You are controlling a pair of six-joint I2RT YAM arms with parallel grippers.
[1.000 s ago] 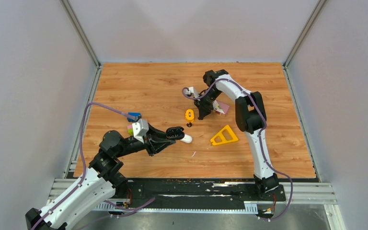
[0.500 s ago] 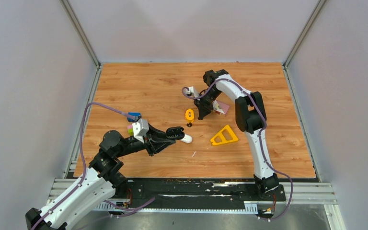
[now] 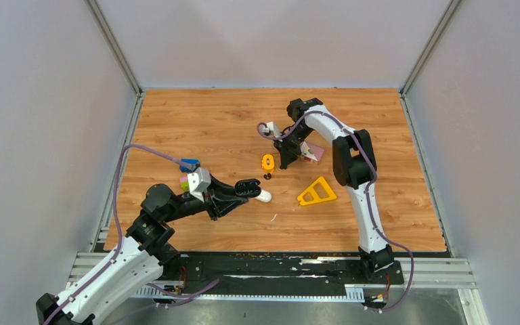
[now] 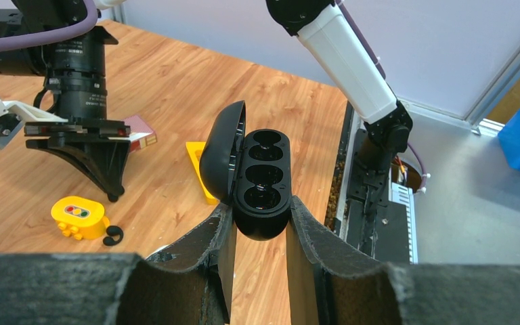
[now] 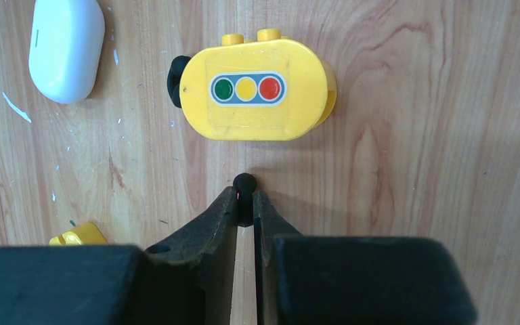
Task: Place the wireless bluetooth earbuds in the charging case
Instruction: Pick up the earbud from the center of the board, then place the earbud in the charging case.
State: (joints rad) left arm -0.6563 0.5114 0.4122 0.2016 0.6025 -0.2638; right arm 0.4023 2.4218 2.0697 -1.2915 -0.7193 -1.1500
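Right wrist view: right claw [image 5: 244, 203] pinches a tiny black rounded plastic earbud [image 5: 244, 181] on the wooden surface [image 5: 413, 203], just beside the yellow oval plastic traffic-light brick [image 5: 257, 91]. Apart from that brick, left claw [image 4: 257, 227] clamps the open black plastic charging case [image 4: 263, 177]. Step looks like pickup. Next: lift bud w/o slipping, carry to a socket.

The wooden table [image 3: 196, 128] carries a yellow traffic-light block [image 5: 257, 88] near its middle, with one black earbud [image 5: 174, 81] touching the block's end and a second black earbud [image 5: 244, 184] just off its long side. A closed white case [image 5: 66, 47], a yellow triangle [image 3: 317, 192], a small pinkish block [image 3: 315, 152] and a tiny white piece [image 3: 273, 217] lie around them.
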